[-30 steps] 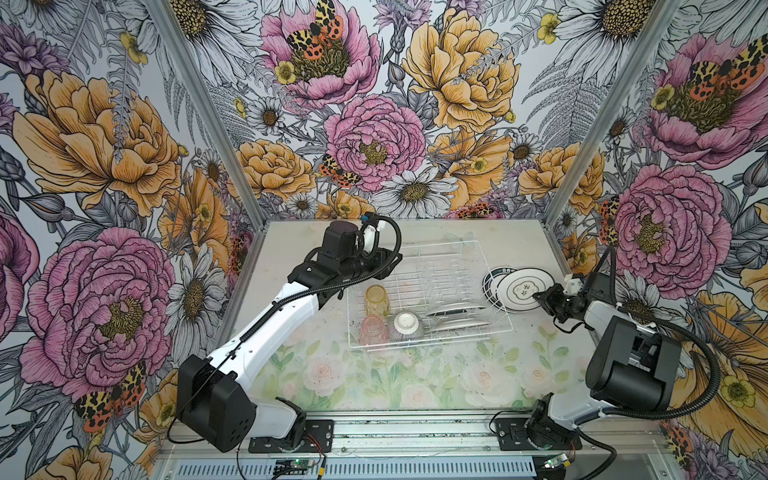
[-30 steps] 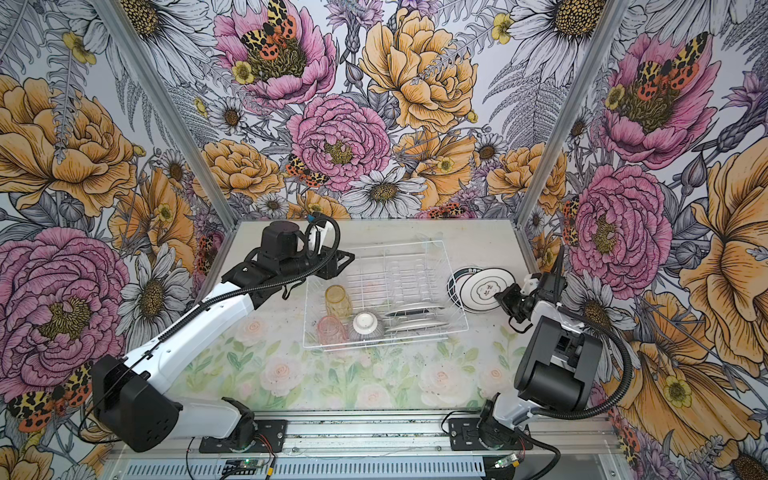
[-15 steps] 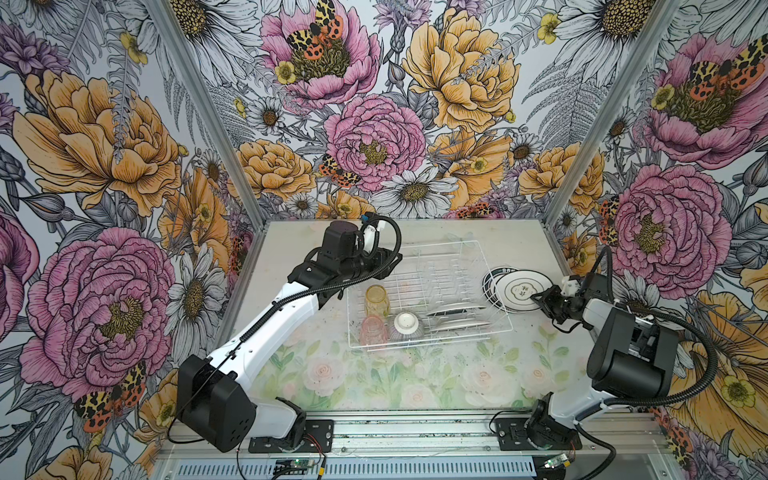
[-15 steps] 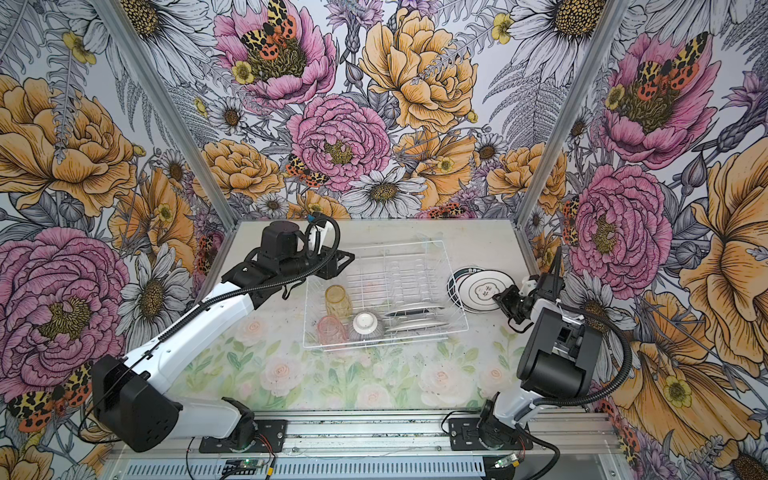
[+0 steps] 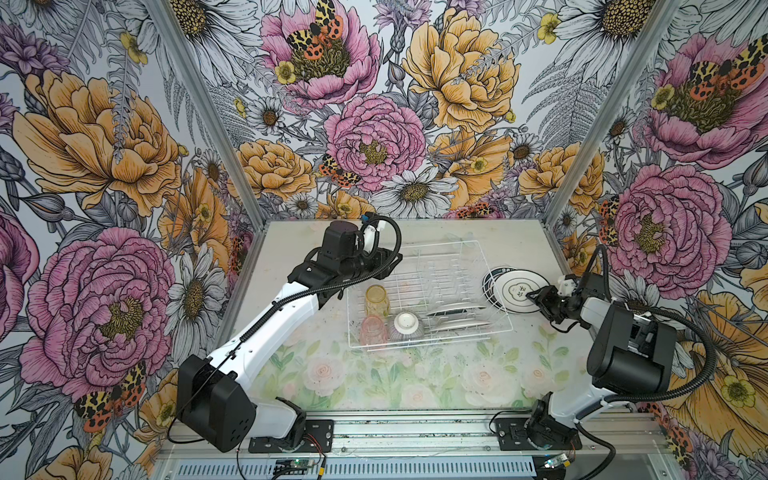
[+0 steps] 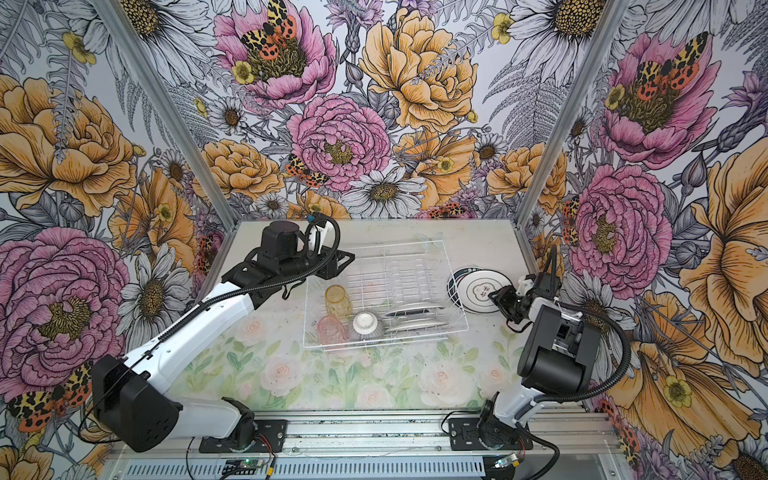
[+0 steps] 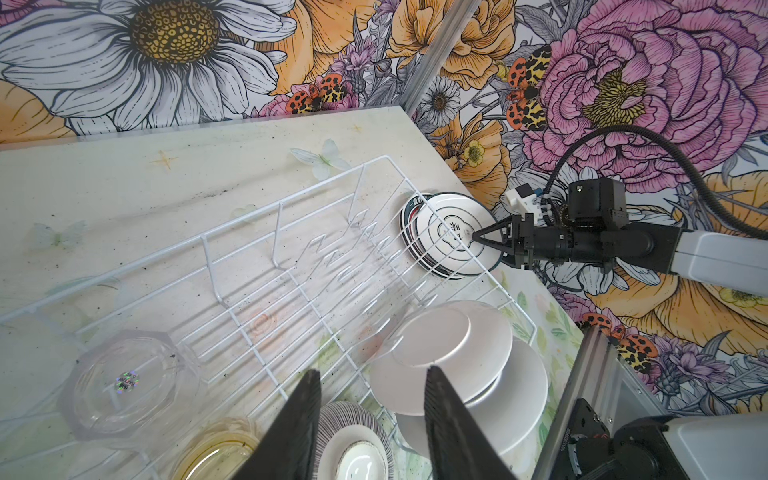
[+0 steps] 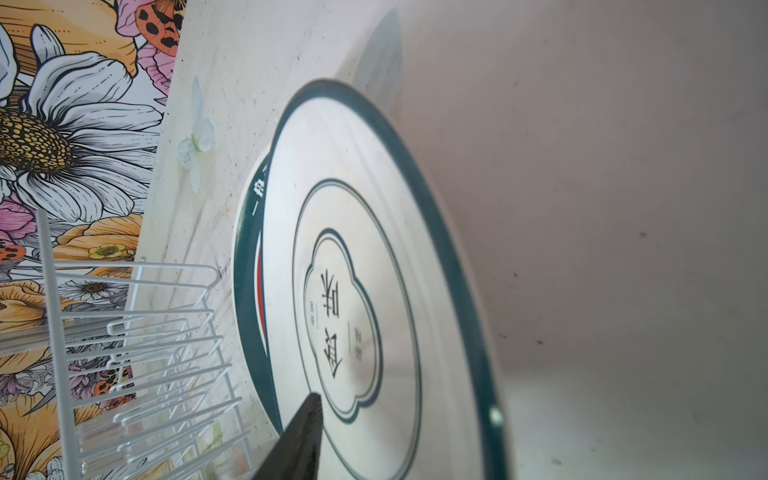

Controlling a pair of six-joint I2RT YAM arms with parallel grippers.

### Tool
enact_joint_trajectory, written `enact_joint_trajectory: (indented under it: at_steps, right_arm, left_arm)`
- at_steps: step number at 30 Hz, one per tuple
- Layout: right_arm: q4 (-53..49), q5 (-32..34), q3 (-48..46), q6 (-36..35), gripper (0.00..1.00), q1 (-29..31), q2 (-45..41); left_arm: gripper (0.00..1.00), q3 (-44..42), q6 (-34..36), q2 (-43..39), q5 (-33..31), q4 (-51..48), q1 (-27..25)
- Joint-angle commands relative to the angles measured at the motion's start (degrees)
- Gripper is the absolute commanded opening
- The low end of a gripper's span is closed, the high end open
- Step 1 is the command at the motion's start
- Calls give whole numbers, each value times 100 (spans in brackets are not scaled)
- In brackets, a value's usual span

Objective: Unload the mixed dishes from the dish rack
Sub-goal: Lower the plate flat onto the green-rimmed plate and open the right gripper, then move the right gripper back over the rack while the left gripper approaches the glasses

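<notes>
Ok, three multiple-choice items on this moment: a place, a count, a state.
1. Where is the plate stack? A) inside the dish rack B) on the table beside it, right arm's side C) in front of it
2. How many plates are in the rack? A) none B) five C) two
3. The striped bowl sits A) foot up B) mouth up C) on its side
1B, it lies flat outside the wires; 2C, two white backs show; 3A, its white foot faces up.
</notes>
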Motion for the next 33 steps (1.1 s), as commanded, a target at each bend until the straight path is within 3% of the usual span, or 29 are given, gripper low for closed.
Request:
enact_joint_trajectory:
  at_steps: [1, 6, 33]
  right_arm:
    - [-412, 558, 143, -258, 46, 25, -79]
    - [-599, 888, 205, -376, 48, 69, -180]
    - [-996, 1190, 424, -483, 50, 313, -454]
  left_arm:
    - [43, -56, 121, -55, 131, 60, 38]
    - [43, -70, 120, -84, 142, 55, 58]
    - [43, -313, 98, -240, 269, 184, 179]
